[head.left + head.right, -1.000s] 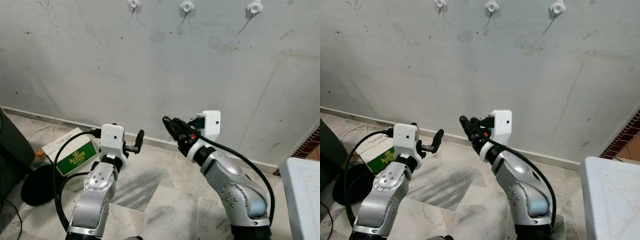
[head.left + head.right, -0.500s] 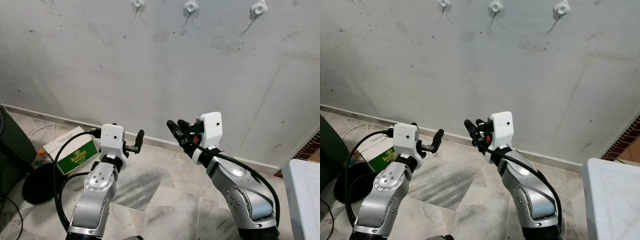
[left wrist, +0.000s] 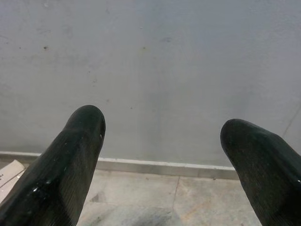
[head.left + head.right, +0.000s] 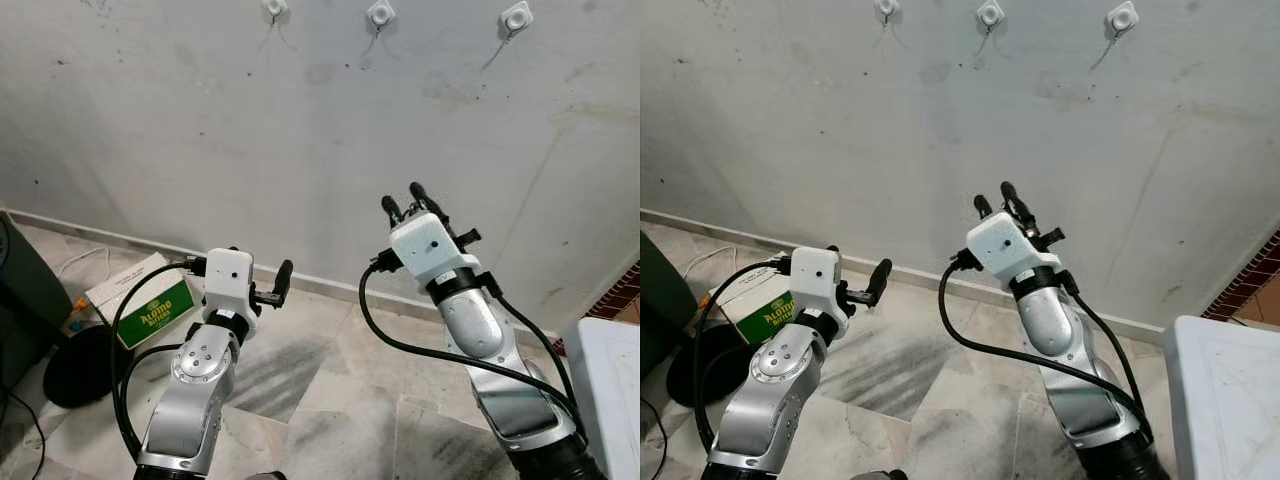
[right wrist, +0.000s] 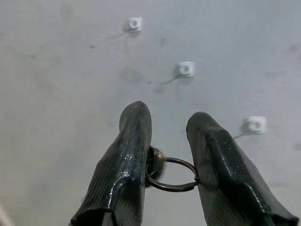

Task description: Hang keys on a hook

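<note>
Wall (image 4: 200, 130) of stained grey plaster was seen ahead, with three small white hooks (image 4: 378, 13) fixed in a row near its top. The right gripper (image 4: 405, 200) was raised on its arm and pointed up toward that row, well below it. In the right wrist view, its fingers (image 5: 129, 155) were set narrow, and a dark key ring (image 5: 172, 174) was held between them, with a small round metal piece pressed against one finger; the keys themselves could not be made out. The three hooks were also seen beyond the fingertips in that view, apart from the ring, each with a thin wire arm slanting down. The left gripper (image 4: 281, 276) was held low and level at the left, aimed at the foot of the wall, and its fingers (image 3: 70, 160) were spread wide with nothing between them. A pale skirting strip (image 3: 155, 165) was noted where wall met tiled floor (image 4: 300, 390). A white and green box (image 4: 140, 300) lay on the floor at the left, beside a dark round base (image 4: 75, 365) and a white cable. The corner of a white surface (image 4: 1230, 390) was noted at the far right, and red brick (image 4: 1250, 285) just above it.
</note>
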### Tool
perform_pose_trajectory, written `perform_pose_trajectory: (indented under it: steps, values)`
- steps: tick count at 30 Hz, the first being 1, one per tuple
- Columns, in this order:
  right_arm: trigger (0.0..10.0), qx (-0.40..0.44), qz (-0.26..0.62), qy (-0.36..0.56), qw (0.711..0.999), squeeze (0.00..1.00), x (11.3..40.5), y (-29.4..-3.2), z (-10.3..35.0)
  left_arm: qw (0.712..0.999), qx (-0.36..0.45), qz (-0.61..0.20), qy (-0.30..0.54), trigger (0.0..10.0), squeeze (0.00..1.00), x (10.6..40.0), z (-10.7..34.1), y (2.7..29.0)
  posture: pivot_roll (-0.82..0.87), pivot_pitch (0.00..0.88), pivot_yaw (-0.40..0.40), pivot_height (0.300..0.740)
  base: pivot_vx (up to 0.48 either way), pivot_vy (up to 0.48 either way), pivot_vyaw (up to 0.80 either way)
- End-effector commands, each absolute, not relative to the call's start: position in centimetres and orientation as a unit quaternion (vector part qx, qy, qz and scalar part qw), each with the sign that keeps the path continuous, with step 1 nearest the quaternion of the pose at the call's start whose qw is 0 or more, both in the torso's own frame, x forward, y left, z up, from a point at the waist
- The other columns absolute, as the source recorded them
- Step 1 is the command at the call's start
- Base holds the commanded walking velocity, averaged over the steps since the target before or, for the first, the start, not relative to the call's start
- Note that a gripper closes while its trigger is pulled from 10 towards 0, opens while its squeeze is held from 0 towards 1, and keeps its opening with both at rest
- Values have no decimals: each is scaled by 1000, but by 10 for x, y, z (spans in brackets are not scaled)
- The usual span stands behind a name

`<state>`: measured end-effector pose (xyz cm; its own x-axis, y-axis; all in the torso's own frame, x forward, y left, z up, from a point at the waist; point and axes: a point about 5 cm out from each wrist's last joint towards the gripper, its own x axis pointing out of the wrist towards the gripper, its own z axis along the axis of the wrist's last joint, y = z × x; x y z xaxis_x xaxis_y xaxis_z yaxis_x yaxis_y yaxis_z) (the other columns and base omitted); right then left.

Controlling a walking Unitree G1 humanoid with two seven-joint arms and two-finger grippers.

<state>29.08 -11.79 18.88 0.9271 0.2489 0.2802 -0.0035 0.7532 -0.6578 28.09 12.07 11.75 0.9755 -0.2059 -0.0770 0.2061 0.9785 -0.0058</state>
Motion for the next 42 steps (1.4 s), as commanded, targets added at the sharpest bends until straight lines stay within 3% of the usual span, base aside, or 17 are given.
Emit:
perform_pose_trajectory:
  steps: [1,5,16,20,26,32,35,42]
  values:
    - [10000,-371,61,-195,906,0,291,-116,190,994,5,-105,39,10000,0,282,119,123,1,53,46,740,0,0,0]
    - [10000,-418,28,-232,878,0,291,-118,186,994,7,-105,38,10000,0,281,119,124,9,54,51,740,0,0,0]
    - [10000,-419,20,-243,875,0,295,-117,182,994,13,-104,37,10000,0,282,120,126,17,48,56,740,0,0,0]
    - [10000,-412,25,-242,878,0,297,-116,179,994,14,-104,36,10000,0,283,121,126,17,48,56,740,0,0,0]
    - [10000,-335,69,-195,919,0,301,-105,170,993,1,-110,47,10000,0,283,118,126,18,40,57,740,0,0,0]
    - [10000,-369,44,-283,884,0,303,-100,201,994,-9,-106,37,10000,0,287,122,127,14,38,51,740,0,0,0]
    - [10000,-373,41,-288,881,0,307,-101,205,994,-8,-106,36,10000,0,288,123,125,12,37,48,740,0,0,0]
    - [10000,-391,-85,-193,896,0,314,-163,198,993,-15,-112,43,10000,0,285,119,121,4,38,45,740,0,0,0]
